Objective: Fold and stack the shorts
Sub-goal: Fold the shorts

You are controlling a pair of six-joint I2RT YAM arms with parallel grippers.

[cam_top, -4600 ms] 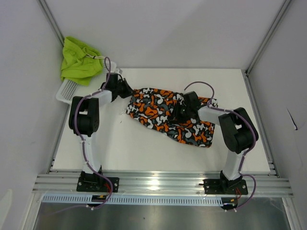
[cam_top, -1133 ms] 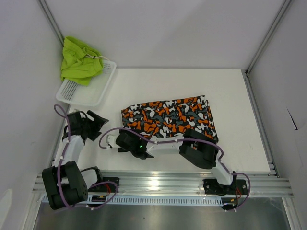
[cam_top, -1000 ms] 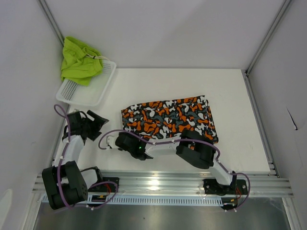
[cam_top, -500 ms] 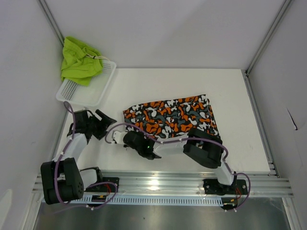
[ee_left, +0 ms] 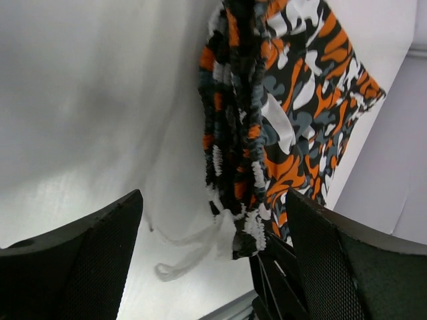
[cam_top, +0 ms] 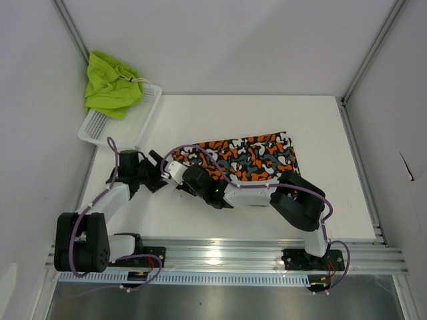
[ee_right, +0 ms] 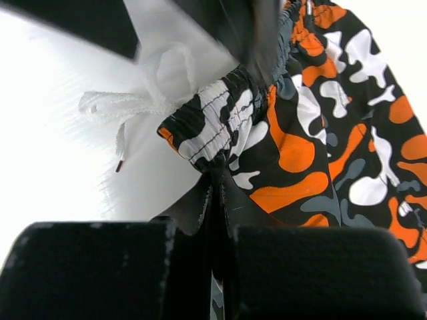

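Now the right claw has snapped closed on the waistband corner of the camo shorts, where a second ago it hung half open. These shorts lie on the table, right of the basket. The left claw, jaws wide, has swung in from below the basket toward that corner and its drawstring. A fold looks about to begin. The green shorts sit heaped on the basket's far end. No writing is readable.
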